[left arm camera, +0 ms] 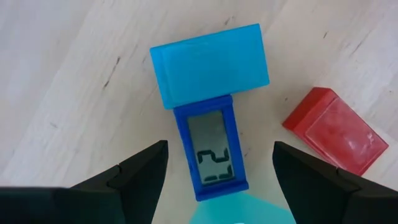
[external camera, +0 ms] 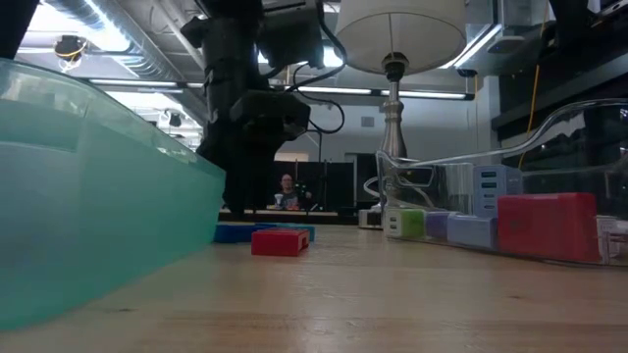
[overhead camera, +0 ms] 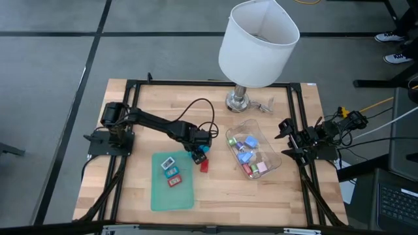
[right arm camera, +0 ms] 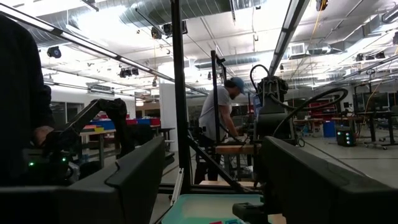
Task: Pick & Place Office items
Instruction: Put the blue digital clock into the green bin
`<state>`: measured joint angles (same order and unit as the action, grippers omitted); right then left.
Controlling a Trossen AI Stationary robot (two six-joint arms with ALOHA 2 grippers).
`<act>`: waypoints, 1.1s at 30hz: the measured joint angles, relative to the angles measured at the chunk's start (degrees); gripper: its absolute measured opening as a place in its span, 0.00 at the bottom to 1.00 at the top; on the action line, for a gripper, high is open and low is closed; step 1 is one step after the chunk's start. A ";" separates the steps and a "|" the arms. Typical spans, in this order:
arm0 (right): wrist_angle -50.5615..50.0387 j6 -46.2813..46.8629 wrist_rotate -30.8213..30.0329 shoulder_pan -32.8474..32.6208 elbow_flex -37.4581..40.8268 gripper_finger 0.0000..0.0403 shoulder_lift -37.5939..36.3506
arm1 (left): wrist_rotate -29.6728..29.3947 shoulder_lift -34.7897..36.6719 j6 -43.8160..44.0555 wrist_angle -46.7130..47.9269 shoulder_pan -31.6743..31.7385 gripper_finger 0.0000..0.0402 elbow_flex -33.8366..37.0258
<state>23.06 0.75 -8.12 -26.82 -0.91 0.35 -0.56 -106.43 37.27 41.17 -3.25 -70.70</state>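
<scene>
**Left wrist view: claw spread over a blue piece on the table**

Left wrist view looks straight down between the left gripper (left arm camera: 217, 171) and its two dark fingers (left arm camera: 140, 177), which stand well apart, one on each side of a dark blue piece with a grey display (left arm camera: 211, 152). Neither finger touches it. A light blue block (left arm camera: 210, 64) lies against the far end of that piece, and a red block (left arm camera: 336, 130) sits just beside them on the bare wood. A teal shape at the near edge of this view is cut off and cannot be identified.

From above, the left arm reaches from its base at the table's left edge toward the middle, its wrist bent down over those pieces, just beside the green tray (overhead camera: 171, 181), which holds three small pieces (overhead camera: 171, 172). The arm's body hides the blue piece itself in the high view.

Right gripper (overhead camera: 287, 138) waits at the table's right edge, fingers spread and holding nothing. More office items (overhead camera: 248, 153) lie in the clear tub (overhead camera: 274, 164) between the two arms; their shapes are too small to sort. In the low view the tray's wall fills the left side and blocks much of the table behind it.
</scene>
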 joint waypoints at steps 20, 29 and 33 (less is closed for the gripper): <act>-0.01 0.00 0.00 -0.01 0.00 0.69 -0.01 | 0.23 -4.67 0.15 0.50 1.27 0.82 -0.14; 0.01 0.00 0.00 0.01 0.00 0.69 0.01 | 0.54 -7.13 0.97 1.51 1.40 0.76 -0.42; 0.01 0.00 0.00 0.01 0.00 0.69 -0.01 | 2.39 -7.13 -0.03 2.00 1.96 0.58 -0.29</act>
<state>23.07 0.75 -8.12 -26.82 -0.91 0.34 1.84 -113.56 37.24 43.17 -1.29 -70.99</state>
